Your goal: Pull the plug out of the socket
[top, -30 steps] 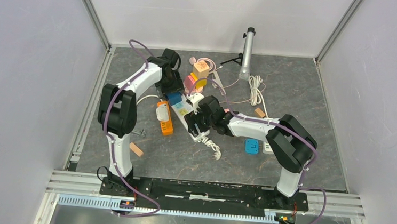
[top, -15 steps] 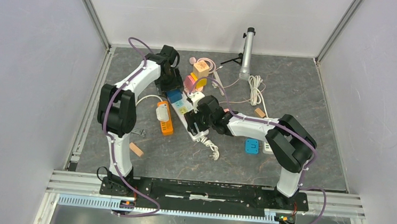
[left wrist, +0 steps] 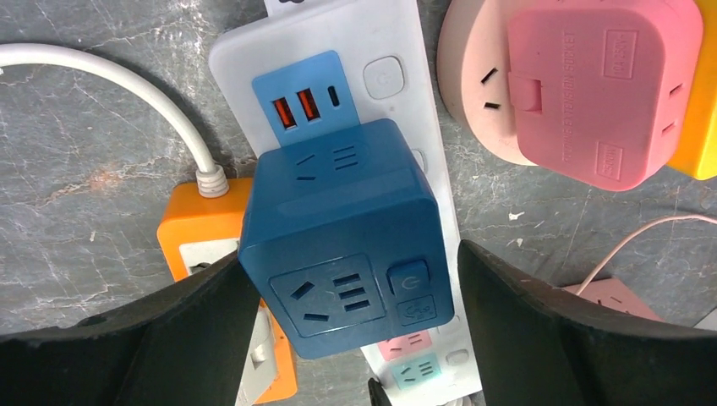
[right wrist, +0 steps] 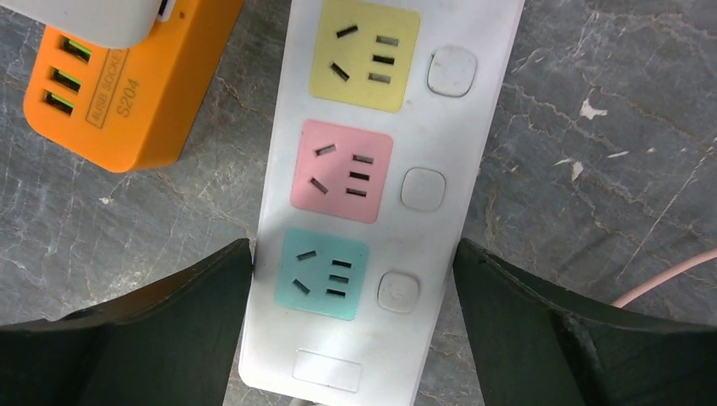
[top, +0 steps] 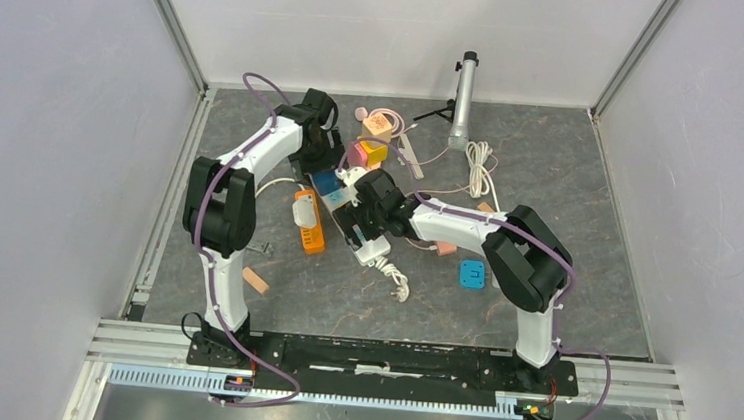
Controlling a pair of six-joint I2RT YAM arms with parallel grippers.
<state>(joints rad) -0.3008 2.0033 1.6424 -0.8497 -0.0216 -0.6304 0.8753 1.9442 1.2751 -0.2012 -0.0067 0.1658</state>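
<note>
The plug is a dark blue cube with its own outlet and switch. It stands on the white socket strip just below the strip's blue USB panel. My left gripper straddles the cube and is open. Its left finger meets the cube's side, and its right finger stands a little apart. In the top view the cube sits under that gripper. My right gripper is open astride the strip's cable end, around the teal outlet.
An orange USB charger lies beside the strip on its left. Pink and yellow adapters lie behind the strip. A blue square box, a coiled white cable, a silver tube on a stand and a wooden block lie around.
Both grippers have opened wider. The right gripper has barely moved, and the strip lies where it was.
</note>
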